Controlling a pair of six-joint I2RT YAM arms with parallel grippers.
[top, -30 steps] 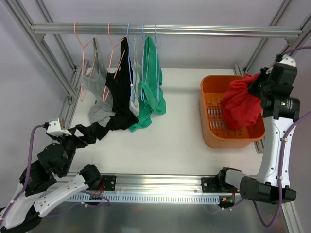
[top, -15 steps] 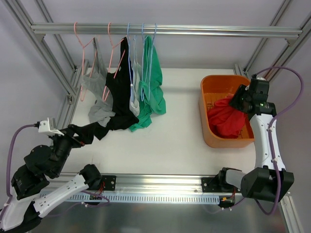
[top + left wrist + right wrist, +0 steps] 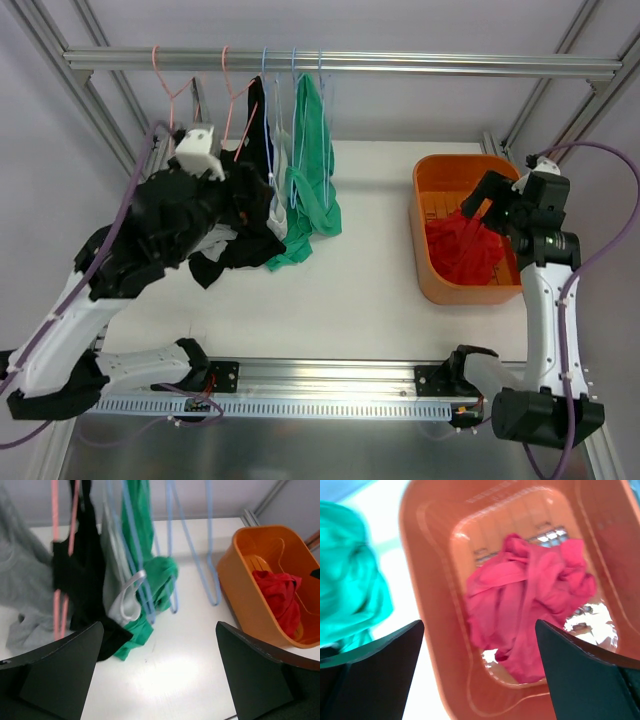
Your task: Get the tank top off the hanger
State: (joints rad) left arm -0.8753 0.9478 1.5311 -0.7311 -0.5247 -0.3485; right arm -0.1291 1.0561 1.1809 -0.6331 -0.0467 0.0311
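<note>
While the black tank top (image 3: 82, 575) hangs straight down its pink hanger (image 3: 56, 530), ahead-left of the nearer left gripper (image 3: 159, 626), both arms' jaws stand apart, empty.

basket (image 3: 430, 260): glossy orange plastic | rail (image 3: 400, 63): brushed metal | tank top (image 3: 530, 595): red cloth

I see the red tank top (image 3: 468, 250) lying crumpled inside the orange basket (image 3: 450, 161), off any hanger. Left of the basket hangs a bare blue hanger (image 3: 215, 601); farther left, green (image 3: 318, 190) and black (image 3: 256, 125) tank tops hang on theirs.
</note>
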